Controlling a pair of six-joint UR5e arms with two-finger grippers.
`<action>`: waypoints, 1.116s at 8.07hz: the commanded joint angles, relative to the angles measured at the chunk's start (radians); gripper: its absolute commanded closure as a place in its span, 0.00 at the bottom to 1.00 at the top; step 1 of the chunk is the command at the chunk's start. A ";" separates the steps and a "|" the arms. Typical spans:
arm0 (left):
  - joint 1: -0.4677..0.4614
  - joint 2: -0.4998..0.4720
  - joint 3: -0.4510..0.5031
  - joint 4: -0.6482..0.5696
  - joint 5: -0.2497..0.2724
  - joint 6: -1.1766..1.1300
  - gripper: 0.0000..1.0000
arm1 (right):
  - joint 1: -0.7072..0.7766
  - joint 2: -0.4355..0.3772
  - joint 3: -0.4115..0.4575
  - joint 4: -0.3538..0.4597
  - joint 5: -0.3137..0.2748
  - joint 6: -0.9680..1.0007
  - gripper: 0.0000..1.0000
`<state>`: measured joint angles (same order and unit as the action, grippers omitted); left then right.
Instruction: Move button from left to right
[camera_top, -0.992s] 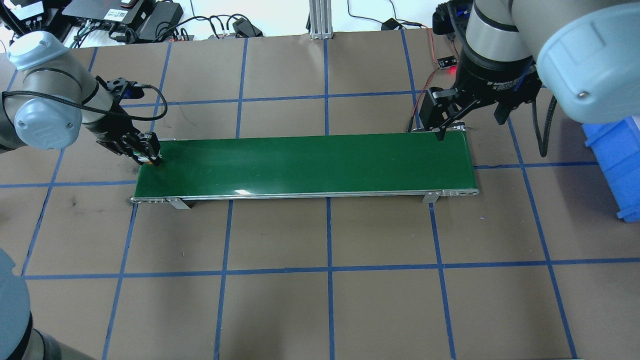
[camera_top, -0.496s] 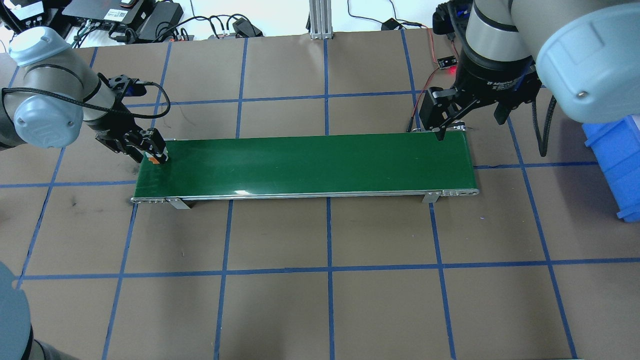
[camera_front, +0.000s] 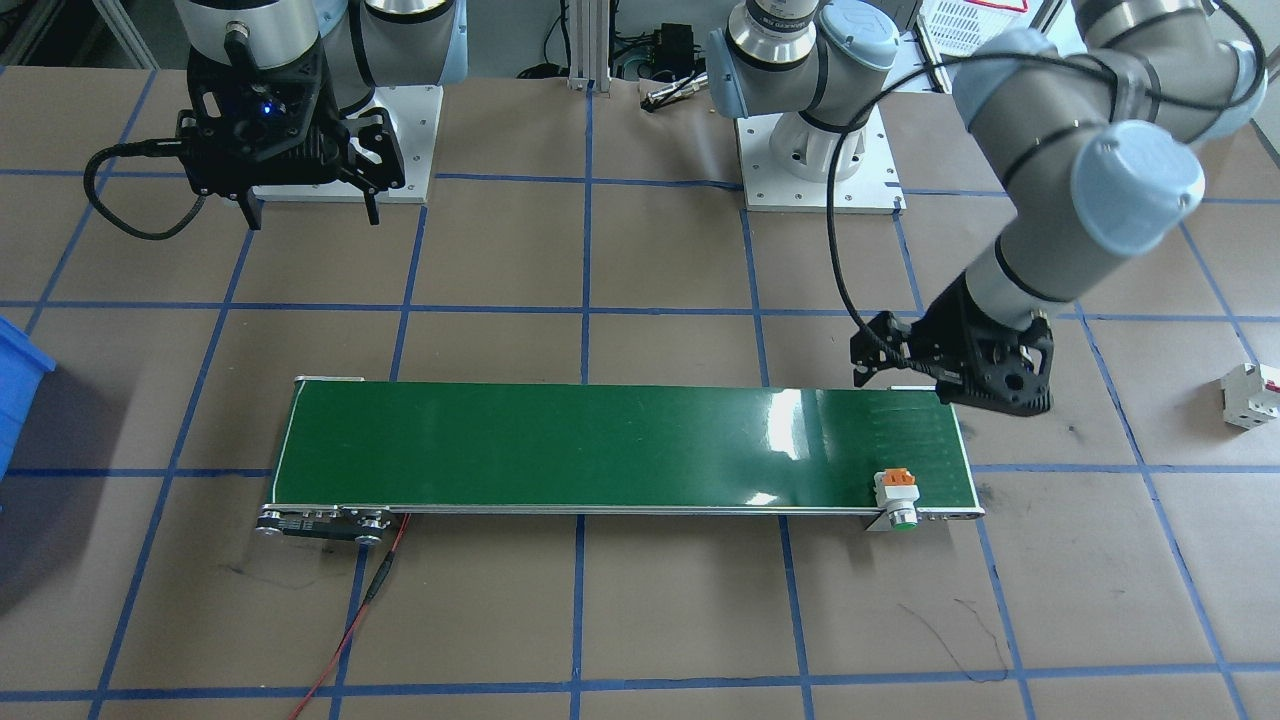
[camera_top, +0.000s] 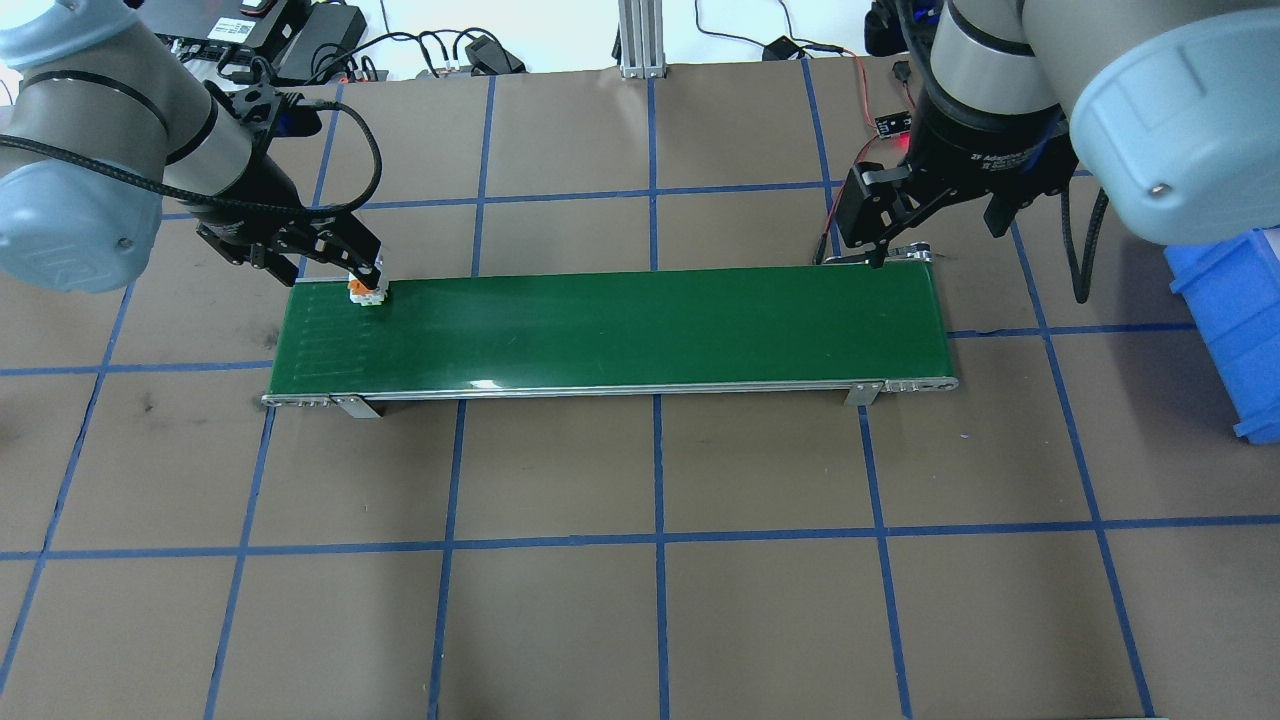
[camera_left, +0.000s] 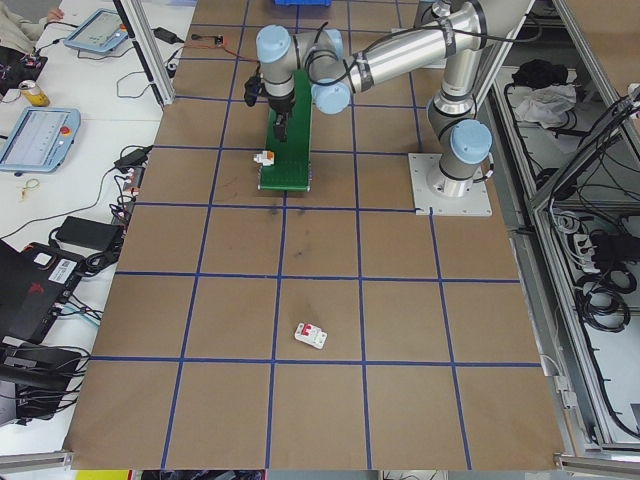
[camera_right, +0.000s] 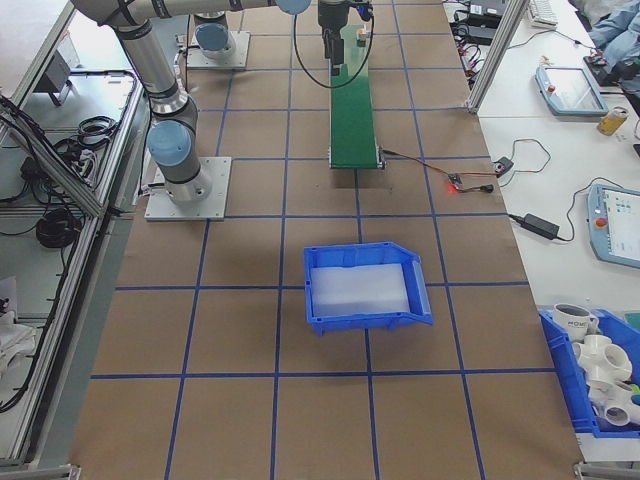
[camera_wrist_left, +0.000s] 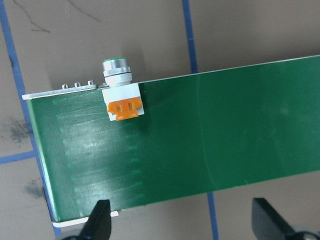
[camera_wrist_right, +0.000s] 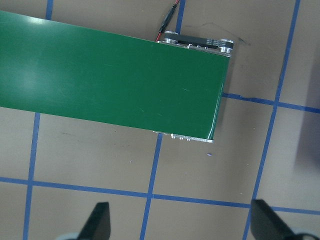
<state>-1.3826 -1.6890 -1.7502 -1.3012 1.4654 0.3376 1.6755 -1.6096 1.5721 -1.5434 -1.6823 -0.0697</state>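
Observation:
The button (camera_wrist_left: 121, 93) lies on its side at the left end of the green conveyor belt (camera_top: 620, 320), orange patch up. Its green cap (camera_front: 903, 520) sticks out over the belt's far edge. In the overhead view the button (camera_top: 366, 292) shows just below one finger of my left gripper (camera_top: 325, 268). The left gripper (camera_wrist_left: 182, 222) is open, raised above the belt, with nothing between its fingers. My right gripper (camera_top: 935, 245) hangs open and empty over the table behind the belt's right end, and its wrist view shows that end of the belt (camera_wrist_right: 125, 80) bare.
A blue bin (camera_top: 1230, 320) stands on the table past the belt's right end. A white breaker (camera_front: 1250, 393) with a red mark lies on the table beyond the left end. A red wire (camera_front: 350, 630) runs from the belt's motor end.
My left gripper, which held the button low at the belt's left end, has opened and lifted away. The button now lies free on the belt, slightly further right. The right arm barely moved.

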 joint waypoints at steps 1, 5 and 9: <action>-0.035 0.120 0.017 -0.120 -0.005 -0.039 0.00 | 0.001 0.003 -0.001 -0.023 0.000 0.002 0.00; -0.035 0.123 0.262 -0.387 0.130 -0.167 0.00 | 0.001 0.005 -0.006 -0.058 0.010 0.002 0.00; -0.035 0.167 0.304 -0.398 0.131 -0.177 0.00 | 0.000 0.069 -0.012 -0.249 0.067 0.016 0.00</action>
<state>-1.4174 -1.5444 -1.4538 -1.6953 1.5959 0.1680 1.6766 -1.5721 1.5613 -1.7205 -1.6618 -0.0609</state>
